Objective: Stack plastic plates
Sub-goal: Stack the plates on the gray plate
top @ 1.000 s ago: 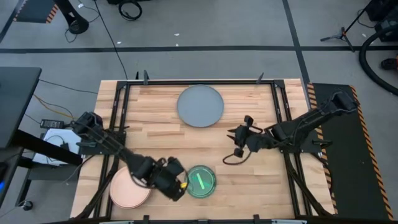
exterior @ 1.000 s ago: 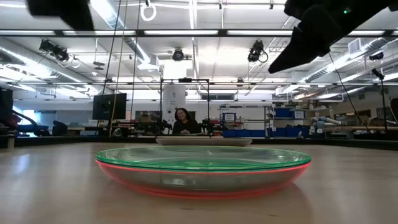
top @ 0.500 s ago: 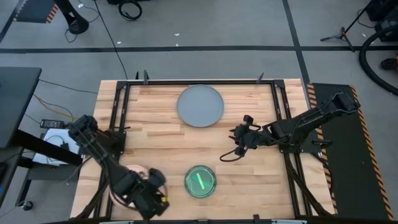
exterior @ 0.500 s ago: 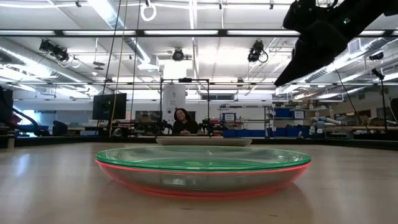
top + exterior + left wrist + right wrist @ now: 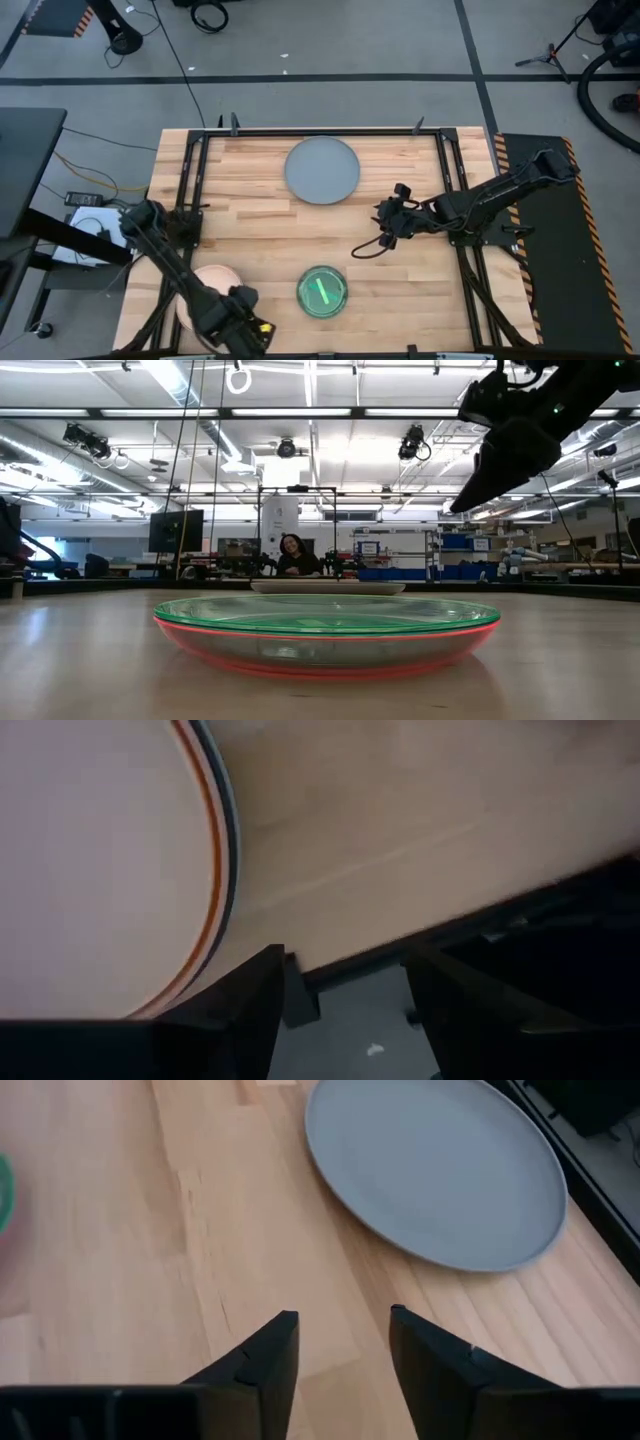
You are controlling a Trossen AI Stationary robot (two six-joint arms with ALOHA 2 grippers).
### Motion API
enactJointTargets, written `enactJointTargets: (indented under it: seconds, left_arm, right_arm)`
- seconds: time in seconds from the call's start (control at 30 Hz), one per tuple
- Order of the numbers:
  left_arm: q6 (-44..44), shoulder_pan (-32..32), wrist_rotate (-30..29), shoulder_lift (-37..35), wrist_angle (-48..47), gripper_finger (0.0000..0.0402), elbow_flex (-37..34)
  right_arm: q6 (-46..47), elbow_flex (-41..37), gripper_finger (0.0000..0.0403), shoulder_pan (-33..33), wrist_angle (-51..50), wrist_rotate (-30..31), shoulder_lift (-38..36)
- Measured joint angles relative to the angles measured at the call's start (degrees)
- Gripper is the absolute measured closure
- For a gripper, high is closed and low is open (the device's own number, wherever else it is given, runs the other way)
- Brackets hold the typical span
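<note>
A translucent teal plate (image 5: 322,290) lies on a red plate (image 5: 325,656) at the table's near middle. A peach plate (image 5: 203,290) tops a stack at the near left; orange and blue rims (image 5: 212,870) show under it. A large grey plate (image 5: 322,169) lies flat at the far middle and also shows in the right wrist view (image 5: 440,1170). My left gripper (image 5: 250,330) is open and empty above the table's near edge, just right of the peach stack. My right gripper (image 5: 386,224) is open and empty, held above the table right of centre.
Black frame rails run along the table's sides (image 5: 190,200) and its near edge (image 5: 500,920). Bare wood lies between the plates. In the low view a person (image 5: 293,555) sits in the room far behind the table.
My left gripper has gone from beside the teal plate toward the table's left and near edges, past the peach stack, and now hangs over the near edge. The teal and red plates have stayed still.
</note>
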Motion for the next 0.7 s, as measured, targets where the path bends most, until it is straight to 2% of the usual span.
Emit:
enactJointTargets:
  seconds: [0.17, 0.4, 0.5, 0.6, 0.7]
  left_arm:
    - [0.58, 1.80, 2.90, 2.17, -0.99, 0.0165, -0.02]
    - [1.11, 1.04, 2.89, 2.28, -11.76, 0.0104, -0.02]
    - [1.19, 0.16, 1.73, 2.59, -14.03, 0.0088, -0.02]
    - [2.41, -0.53, -1.36, 3.84, -13.62, 0.0086, -0.02]
    - [4.48, -0.17, -1.93, 6.21, -12.71, 0.0086, -0.02]
  right_arm:
    - [0.16, -1.25, 0.0199, -1.30, 0.04, 0.09, 0.00]
    - [2.89, -3.81, 0.0137, -1.68, -0.78, -1.47, 0.00]
    - [4.50, -4.57, 0.0121, -1.44, -0.76, -1.66, 0.00]
    - [5.11, -4.93, 0.0111, -0.91, -0.78, -1.92, 0.00]
    - [5.01, -4.93, 0.0108, -0.48, -0.44, -1.93, 0.00]
